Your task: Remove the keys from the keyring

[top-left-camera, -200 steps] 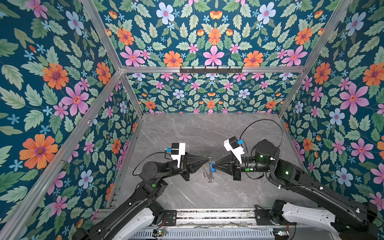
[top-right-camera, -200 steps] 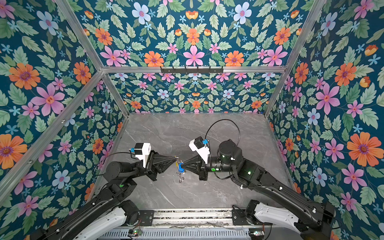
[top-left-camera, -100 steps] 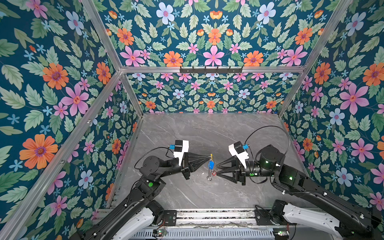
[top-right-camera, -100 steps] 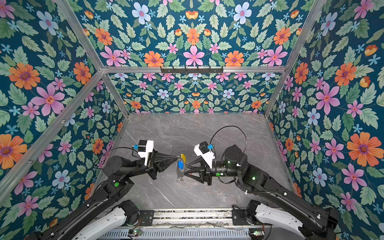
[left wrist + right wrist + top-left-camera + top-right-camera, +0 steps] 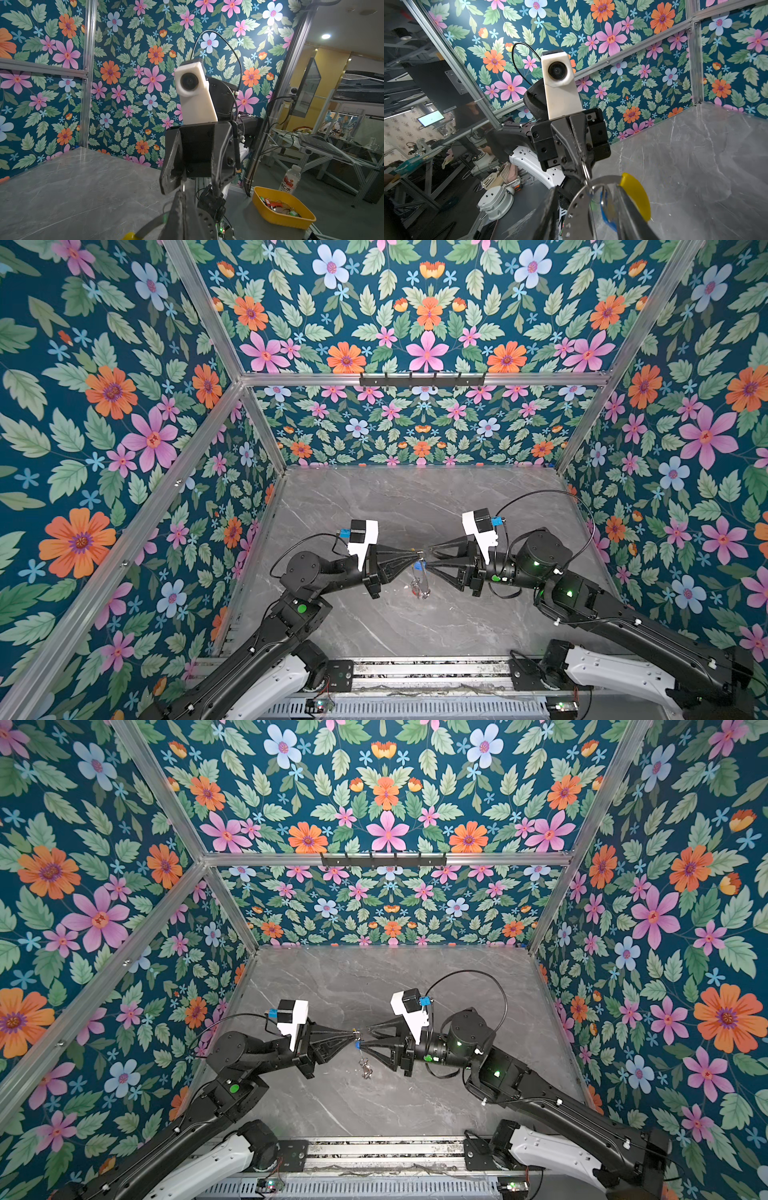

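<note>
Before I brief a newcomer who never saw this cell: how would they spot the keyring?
Above the grey marble table, find where the left gripper and right gripper meet tip to tip. The keyring hangs at those tips, pinched by the left one. Unlike the blue key tag by it, it is a large thin grey hoop with one yellow arc.

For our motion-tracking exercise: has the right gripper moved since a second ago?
Yes: the right gripper has shifted slightly away from the front rail, toward the rear wall.

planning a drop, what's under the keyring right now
Bare grey table, with the keys dangling from the keyring. The keys hang well clear of the table.
</note>
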Robot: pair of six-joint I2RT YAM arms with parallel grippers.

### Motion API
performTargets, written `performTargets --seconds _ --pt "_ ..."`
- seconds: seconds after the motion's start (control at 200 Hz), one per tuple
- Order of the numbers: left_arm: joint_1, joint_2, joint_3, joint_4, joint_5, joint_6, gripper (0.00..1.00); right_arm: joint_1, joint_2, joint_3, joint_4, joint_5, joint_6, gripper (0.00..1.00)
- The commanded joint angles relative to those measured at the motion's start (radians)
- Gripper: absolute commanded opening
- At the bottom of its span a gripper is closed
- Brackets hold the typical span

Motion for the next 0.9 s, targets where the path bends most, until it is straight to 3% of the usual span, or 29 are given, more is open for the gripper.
performTargets --seconds 0.0,0.375,0.515,0.68,0.895 --pt "0.001 -0.005 0.000 0.030 -0.006 -0.006 0.00 0.002 0.008 0.003 0.085 -0.004 0.020 0.43" --pt "0.001 -0.011 -0.002 0.028 -0.006 -0.004 0.00 0.001 0.031 0.015 0.068 -0.031 0.026 0.23" --pt "0.001 -0.011 -0.005 0.028 -0.014 -0.002 0.00 0.001 0.034 0.015 0.064 -0.043 0.028 0.21" --pt "0.002 -0.008 -0.005 0.030 -0.015 -0.002 0.00 0.002 0.034 0.010 0.065 -0.047 0.028 0.13" --pt "0.002 -0.009 -0.005 0.030 -0.018 -0.004 0.00 0.001 0.040 0.009 0.063 -0.053 0.031 0.11"
